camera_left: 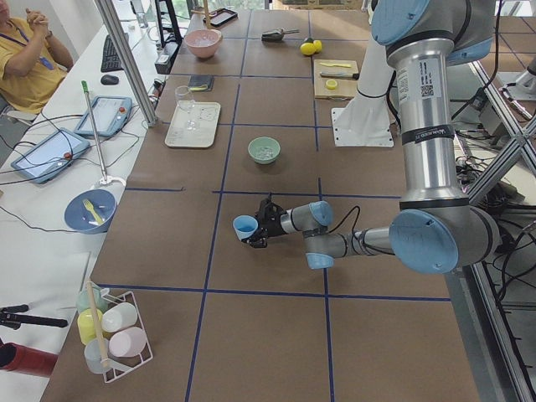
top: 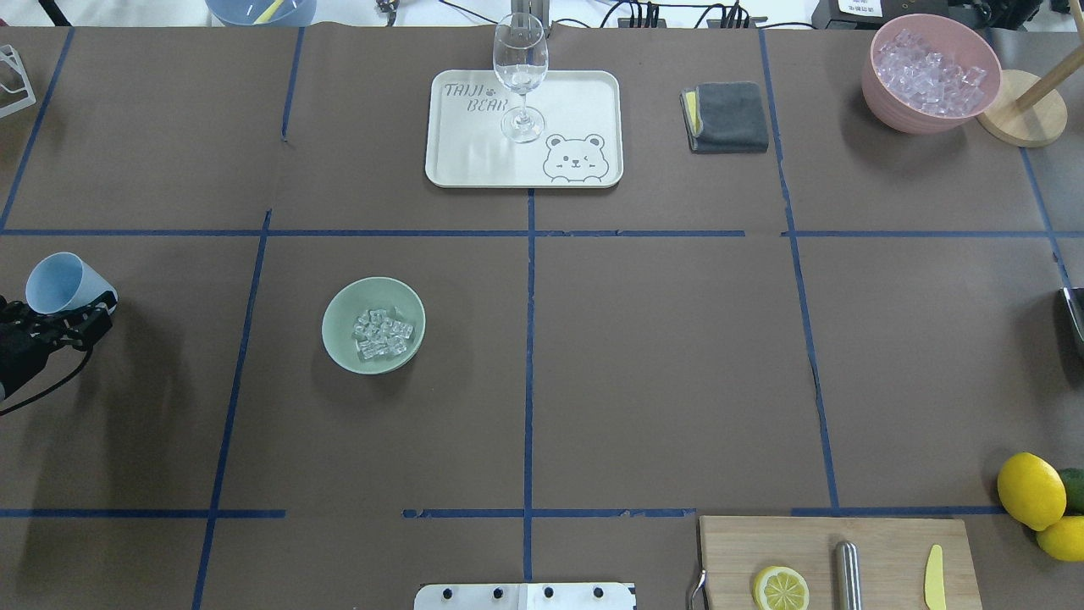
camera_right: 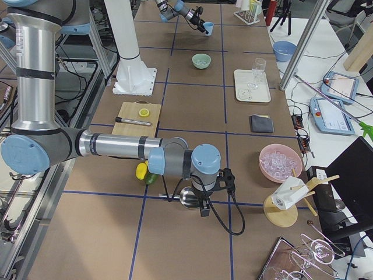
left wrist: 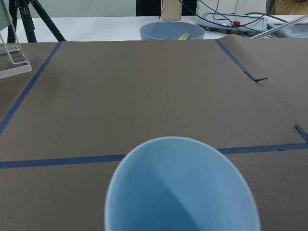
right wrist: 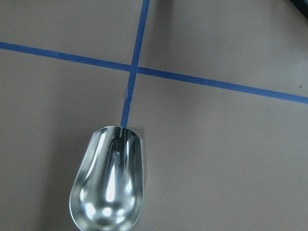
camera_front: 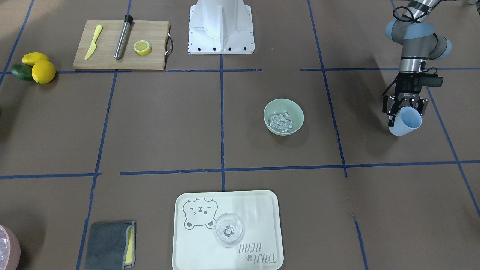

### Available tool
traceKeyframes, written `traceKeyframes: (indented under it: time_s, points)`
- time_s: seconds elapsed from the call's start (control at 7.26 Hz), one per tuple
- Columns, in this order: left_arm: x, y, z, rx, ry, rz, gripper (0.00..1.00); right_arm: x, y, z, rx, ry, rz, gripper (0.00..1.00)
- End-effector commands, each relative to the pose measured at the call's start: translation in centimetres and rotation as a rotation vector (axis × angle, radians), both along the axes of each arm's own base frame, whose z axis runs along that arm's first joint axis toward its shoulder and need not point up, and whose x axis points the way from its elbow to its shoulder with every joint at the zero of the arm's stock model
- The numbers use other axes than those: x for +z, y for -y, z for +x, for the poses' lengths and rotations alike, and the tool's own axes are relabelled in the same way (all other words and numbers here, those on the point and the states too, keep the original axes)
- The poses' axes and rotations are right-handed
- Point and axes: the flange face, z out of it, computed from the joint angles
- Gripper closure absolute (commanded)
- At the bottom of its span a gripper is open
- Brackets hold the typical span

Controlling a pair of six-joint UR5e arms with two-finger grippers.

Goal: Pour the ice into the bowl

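Observation:
The pale mint-green bowl [camera_front: 284, 116] stands left of the table's middle in the overhead view [top: 373, 325]. The clear ice cubes [camera_front: 281, 122] lie heaped inside it [top: 383, 331]. My left gripper [camera_front: 405, 113] is shut on a light blue cup [camera_front: 405, 122] and holds it tilted at the table's left side [top: 58, 282], well away from the bowl. The cup looks empty in the left wrist view [left wrist: 180, 187]. My right gripper [camera_right: 204, 204] is open above a shiny metal scoop [right wrist: 109, 185] on the table at the right edge. Its fingers are visible in the right view.
A white tray [top: 584, 102] with a clear glass [top: 520, 72] sits at the far side. A pink container of ice [top: 930, 72] and a grey cloth [top: 727, 117] are at the far right. A cutting board [top: 889, 542] with a lemon slice and lemons [top: 1031, 490] lie near right.

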Motion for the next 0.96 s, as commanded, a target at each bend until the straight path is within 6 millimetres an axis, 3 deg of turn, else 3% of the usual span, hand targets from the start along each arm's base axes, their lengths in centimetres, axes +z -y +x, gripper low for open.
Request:
traceKeyframes:
  time_s: [0.0, 0.55, 0.83]
  points:
    - [-0.1, 0.0, 0.0, -0.001, -0.005, 0.000, 0.00, 0.0, 0.0, 0.0, 0.001, 0.000, 0.000, 0.00]
    - [-0.2, -0.1, -0.4, 0.006, 0.011, 0.014, 0.00, 0.0, 0.0, 0.0, 0.001, 0.000, 0.000, 0.00]
    - [-0.2, -0.3, -2.6, 0.051, -0.003, -0.010, 0.00, 0.0, 0.0, 0.0, 0.001, 0.000, 0.000, 0.00]
